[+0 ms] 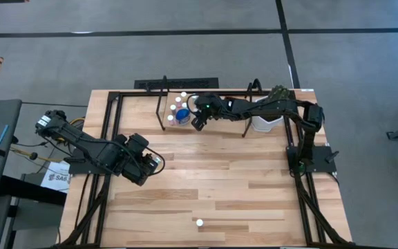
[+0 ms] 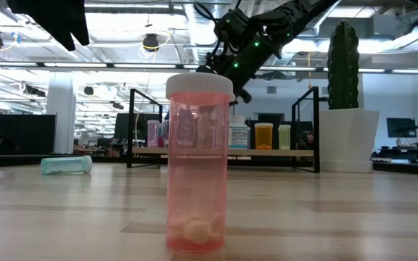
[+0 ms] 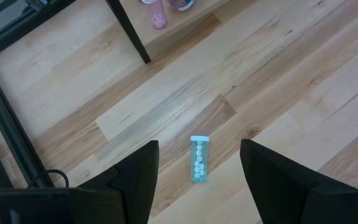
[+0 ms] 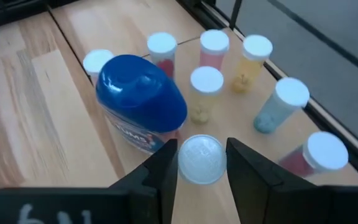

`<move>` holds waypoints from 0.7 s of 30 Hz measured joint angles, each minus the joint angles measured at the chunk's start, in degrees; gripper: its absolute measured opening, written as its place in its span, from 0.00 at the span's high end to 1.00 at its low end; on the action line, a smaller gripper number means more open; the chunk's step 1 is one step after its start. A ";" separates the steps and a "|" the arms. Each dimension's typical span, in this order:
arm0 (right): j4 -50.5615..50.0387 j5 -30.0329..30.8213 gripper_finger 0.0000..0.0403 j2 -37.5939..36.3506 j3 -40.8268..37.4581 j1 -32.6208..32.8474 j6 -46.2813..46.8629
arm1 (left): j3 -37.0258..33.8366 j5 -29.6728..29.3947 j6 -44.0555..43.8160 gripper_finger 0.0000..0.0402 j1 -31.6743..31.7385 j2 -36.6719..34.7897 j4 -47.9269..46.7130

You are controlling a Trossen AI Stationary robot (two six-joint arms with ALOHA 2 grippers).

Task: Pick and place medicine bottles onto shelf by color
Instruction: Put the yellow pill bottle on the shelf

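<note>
On the shelf (image 1: 185, 97) at the far edge of the counter (image 1: 206, 180) we see the medicine bottles gathered in a close group: in the right wrist view a large blue-lidded bottle (image 4: 143, 99) stands beside several small white-capped ones, among them a pink bottle (image 4: 213, 46), a yellow bottle (image 4: 253, 55), a pale teal bottle (image 4: 279, 102) and a red bottle (image 4: 316, 155). The right end effector (image 4: 202, 163) hangs over this group with its dark fingers (image 4: 163, 168) drawn in narrow on either side of a small white-capped bottle (image 4: 201, 159), which sits right between them and appears gripped by the cap. From above, that arm reaches from its mount at the right side across to the shelf, passing a white pot (image 1: 267, 123) with a green plant. Away from the shelf, a pink bottle with a white cap (image 2: 198, 163) stands upright near the counter's front edge, with pills lying at its bottom, and a green bottle (image 3: 199, 158) lies on its side on the bare wood. We find the left end effector (image 3: 197, 177) hovering above that lying green bottle, its fingers spread wide and holding nothing, over the left half of the counter.
</note>
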 joint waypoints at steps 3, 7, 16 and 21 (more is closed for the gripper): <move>0.89 0.03 0.64 0.00 0.00 -0.02 -1.99 | 0.00 0.00 0.02 0.47 0.00 -0.01 0.00; 1.23 0.15 0.65 0.00 0.02 -0.20 -3.53 | 0.00 0.00 0.02 0.47 -0.01 -0.01 -0.01; 0.97 1.57 0.64 0.00 0.02 -1.76 -4.65 | 0.00 -0.01 0.02 0.47 0.00 0.00 -0.02; 0.76 1.52 0.65 0.00 0.02 -2.41 -4.76 | 0.00 0.00 0.02 0.47 0.00 -0.01 0.00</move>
